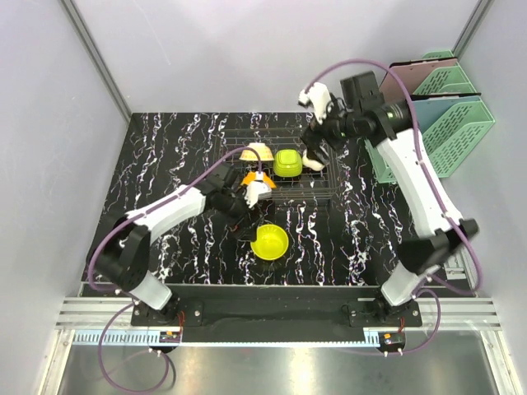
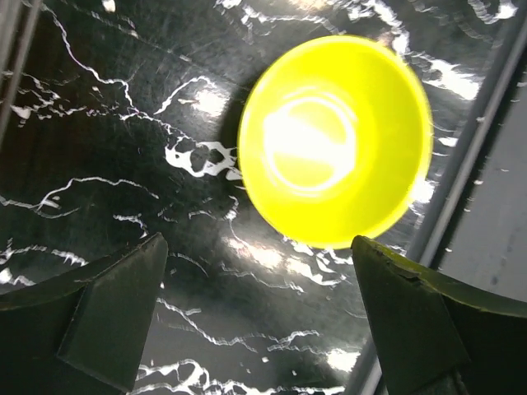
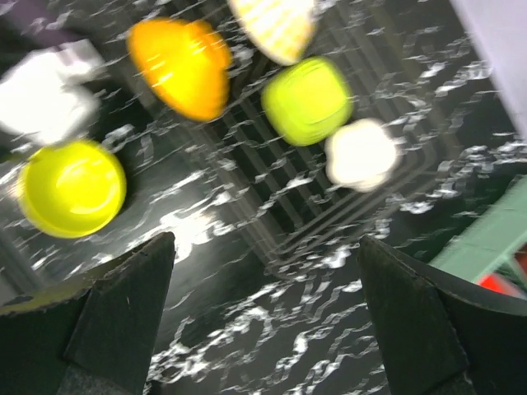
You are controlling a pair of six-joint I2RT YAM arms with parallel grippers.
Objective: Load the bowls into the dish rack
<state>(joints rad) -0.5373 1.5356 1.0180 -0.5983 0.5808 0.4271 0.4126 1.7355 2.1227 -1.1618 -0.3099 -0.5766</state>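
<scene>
The wire dish rack (image 1: 276,191) stands at the middle back. In it are the cream bowl with orange rim (image 1: 257,152), the lime green bowl (image 1: 287,162), the white bowl (image 1: 315,164) and the orange bowl (image 1: 249,176), which is partly hidden by my left wrist. The yellow bowl (image 1: 270,241) sits upright on the table in front of the rack. My left gripper (image 1: 244,228) is open and empty beside it; the left wrist view shows the yellow bowl (image 2: 333,140) just ahead of the gripper (image 2: 258,243). My right gripper (image 1: 315,156) is open and empty above the rack's right end.
Green plastic mesh trays (image 1: 449,123) and solid pink and blue panels stand at the back right. The blurred right wrist view shows the rack (image 3: 329,206), yellow bowl (image 3: 72,188), orange bowl (image 3: 181,66), lime bowl (image 3: 306,100) and white bowl (image 3: 360,152). A metal rail (image 2: 469,164) borders the table's near edge.
</scene>
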